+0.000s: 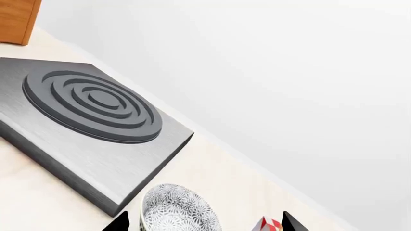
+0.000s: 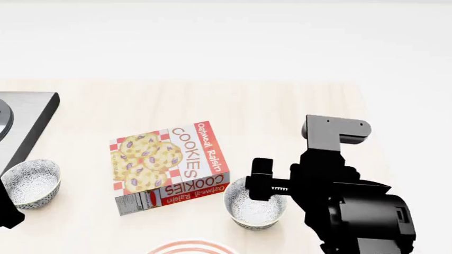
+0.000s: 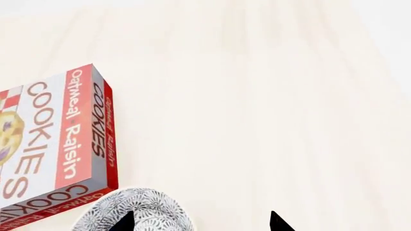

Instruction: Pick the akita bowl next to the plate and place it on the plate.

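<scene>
The akita bowl (image 2: 255, 210), speckled black and white, stands by the cookie box's near corner, just beyond the plate (image 2: 189, 247), of which only a red-ringed rim shows at the head view's bottom edge. My right gripper (image 3: 201, 222) hangs open above the bowl (image 3: 138, 211): one fingertip (image 3: 125, 221) is over the bowl, the other lies out past its rim. A second speckled bowl (image 2: 32, 182) stands at the far left beside the stove. My left gripper (image 1: 205, 224) is open over that bowl (image 1: 180, 211).
A cookie box (image 2: 169, 166) lies flat between the two bowls. A grey stove (image 1: 90, 106) with a ringed burner stands at the table's left end, and a wooden cabinet (image 1: 19, 19) is behind it. My right arm (image 2: 346, 206) covers the near right of the table.
</scene>
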